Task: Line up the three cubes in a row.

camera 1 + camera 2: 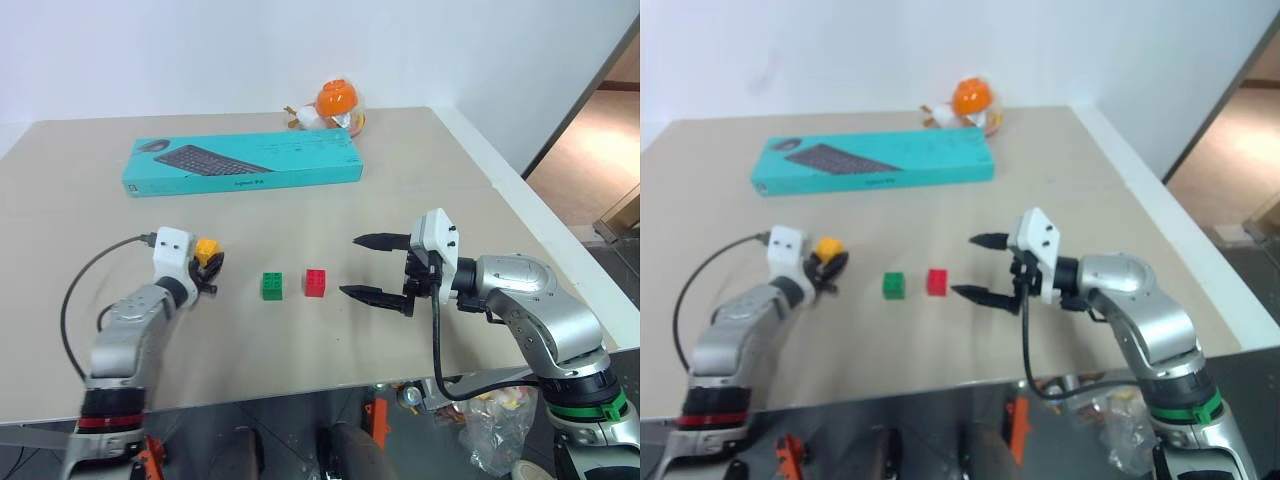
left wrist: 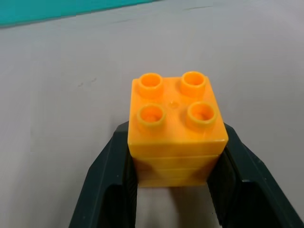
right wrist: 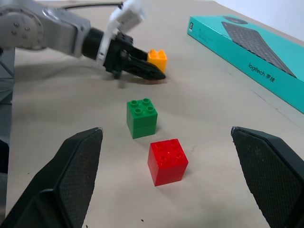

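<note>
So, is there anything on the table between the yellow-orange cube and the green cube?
Nothing visible: bare table separates the yellow-orange cube, gripped in the left claw, from the green cube beside the red cube.

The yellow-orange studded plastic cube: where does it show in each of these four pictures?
Left eye view: yellow-orange studded plastic cube between the left end effector's fingers, left of the green cube.
Right eye view: same spot.
Left wrist view: centre, clamped.
Right wrist view: far side, beyond the green cube.
Shared landmark: long teal keyboard box.
</note>
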You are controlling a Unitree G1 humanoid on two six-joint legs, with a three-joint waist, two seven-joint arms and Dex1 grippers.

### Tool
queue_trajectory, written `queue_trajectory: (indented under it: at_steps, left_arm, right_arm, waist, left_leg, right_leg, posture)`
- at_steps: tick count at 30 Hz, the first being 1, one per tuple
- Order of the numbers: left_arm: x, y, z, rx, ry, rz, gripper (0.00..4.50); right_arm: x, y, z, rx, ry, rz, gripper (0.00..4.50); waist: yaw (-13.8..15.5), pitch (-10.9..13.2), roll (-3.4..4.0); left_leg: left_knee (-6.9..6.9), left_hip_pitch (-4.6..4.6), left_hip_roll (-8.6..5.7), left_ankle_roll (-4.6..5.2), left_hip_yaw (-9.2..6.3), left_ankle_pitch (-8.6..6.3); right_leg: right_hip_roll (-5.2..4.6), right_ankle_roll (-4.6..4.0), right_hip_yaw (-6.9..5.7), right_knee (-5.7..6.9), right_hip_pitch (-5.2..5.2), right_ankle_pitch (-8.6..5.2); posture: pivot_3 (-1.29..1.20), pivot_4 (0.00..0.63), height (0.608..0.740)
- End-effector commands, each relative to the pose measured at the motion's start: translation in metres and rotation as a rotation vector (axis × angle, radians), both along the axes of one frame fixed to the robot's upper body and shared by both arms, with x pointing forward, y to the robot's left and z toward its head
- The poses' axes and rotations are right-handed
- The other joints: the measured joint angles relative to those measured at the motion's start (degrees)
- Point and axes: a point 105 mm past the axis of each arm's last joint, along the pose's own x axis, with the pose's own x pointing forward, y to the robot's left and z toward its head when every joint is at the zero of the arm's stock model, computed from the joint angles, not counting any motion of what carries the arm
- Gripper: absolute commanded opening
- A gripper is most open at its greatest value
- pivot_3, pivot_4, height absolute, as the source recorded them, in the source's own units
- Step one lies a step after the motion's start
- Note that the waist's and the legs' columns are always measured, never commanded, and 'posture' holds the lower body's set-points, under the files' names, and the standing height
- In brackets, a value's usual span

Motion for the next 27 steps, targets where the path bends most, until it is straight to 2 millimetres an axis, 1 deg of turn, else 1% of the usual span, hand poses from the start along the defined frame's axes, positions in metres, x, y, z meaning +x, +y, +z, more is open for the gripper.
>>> queue_trajectory:
  at_steps: [1, 2, 4, 7, 11, 13, 16, 20, 25, 27]
  left_arm:
    - [-0.009, 0.003, 0.0, 0.063, -0.005, -0.145, 1.35]
    - [-0.011, 0.005, -0.001, 0.073, 0.001, -0.161, 1.35]
    - [-0.01, 0.01, 0.001, 0.069, -0.02, -0.133, 1.35]
    - [-0.011, 0.013, 0.003, 0.035, -0.061, -0.035, 1.35]
    - [-0.03, -0.003, 0.011, -0.04, -0.191, 0.072, 1.35]
    - [-0.038, -0.009, 0.011, -0.059, -0.209, 0.107, 1.35]
    - [-0.049, -0.022, 0.012, -0.065, -0.231, 0.109, 1.35]
    - [-0.053, -0.026, 0.012, -0.109, -0.229, 0.16, 1.35]
    - [-0.059, -0.049, 0.014, -0.145, -0.199, 0.137, 1.35]
    - [-0.062, -0.05, 0.012, -0.144, -0.172, 0.159, 1.35]
  right_arm:
    - [-0.002, 0.002, 0.011, 0.007, -0.053, 0.019, 4.5]
    - [-0.002, 0.001, 0.011, 0.006, -0.054, 0.018, 4.5]
    - [-0.003, 0.001, 0.011, 0.004, -0.055, 0.015, 4.5]
    - [-0.004, 0.0, 0.01, 0.003, -0.056, 0.008, 4.5]
    - [-0.008, -0.003, 0.009, 0.002, -0.052, -0.006, 4.5]
    - [-0.009, -0.004, 0.008, 0.0, -0.05, -0.009, 4.5]
    - [-0.009, -0.005, 0.008, -0.004, -0.048, -0.01, 4.5]
    - [-0.008, -0.005, 0.009, -0.008, -0.046, -0.007, 4.5]
    - [-0.009, -0.005, 0.008, -0.013, -0.04, 0.001, 4.5]
    - [-0.009, -0.004, 0.008, -0.013, -0.039, 0.002, 4.5]
  waist:
    - [0.01, 0.0, 0.0]
    - [0.04, 0.0, 0.0]
    - [0.06, 0.0, 0.0]
    - [0.06, 0.0, 0.0]
    - [0.06, -0.01, -0.02]
    - [0.08, -0.01, -0.04]
    - [0.08, -0.02, -0.06]
    - [0.08, -0.03, -0.07]
    - [0.08, -0.03, -0.07]
    - [0.08, -0.03, -0.07]
  left_leg:
    - [-0.01, 0.0, 0.01, 0.0, 0.0, 0.0]
    - [-0.02, 0.0, 0.01, 0.0, 0.0, 0.0]
    - [-0.02, -0.02, 0.0, 0.0, 0.01, 0.0]
    - [-0.02, -0.05, 0.07, 0.0, 0.03, 0.0]
    - [-0.02, -0.06, 0.08, 0.01, 0.03, -0.03]
    - [-0.02, -0.09, 0.05, 0.02, 0.03, -0.05]
    - [0.0, -0.04, 0.03, 0.03, 0.04, -0.04]
    - [0.0, 0.05, -0.01, 0.06, 0.02, 0.0]
    - [0.01, 0.05, -0.02, 0.1, -0.01, 0.04]
    - [0.01, 0.04, -0.05, 0.1, 0.02, 0.04]
  right_leg:
    - [0.0, -0.02, 0.0, 0.0, 0.0, -0.01]
    - [-0.02, -0.03, 0.0, 0.0, 0.0, -0.02]
    - [-0.05, -0.04, -0.01, -0.01, -0.02, -0.03]
    - [-0.18, 0.01, 0.0, -0.03, -0.01, -0.04]
    - [-0.32, 0.16, 0.09, -0.1, -0.01, -0.06]
    - [-0.37, 0.23, 0.2, -0.1, -0.01, -0.09]
    - [-0.29, 0.13, 0.19, -0.09, 0.01, -0.01]
    - [-0.24, 0.02, 0.1, -0.09, 0.07, 0.06]
    - [-0.11, -0.02, 0.07, -0.09, 0.06, 0.1]
    - [-0.12, 0.0, 0.09, -0.09, 0.06, 0.09]
  posture:
    - [0.0, 0.15, 0.74]
    - [0.0, 0.15, 0.74]
    - [0.0, 0.15, 0.74]
    - [0.0, 0.15, 0.74]
    - [0.0, 0.15, 0.74]
    - [0.0, 0.15, 0.74]
    - [0.0, 0.15, 0.74]
    - [0.0, 0.15, 0.74]
    - [0.0, 0.15, 0.74]
    - [0.0, 0.15, 0.74]
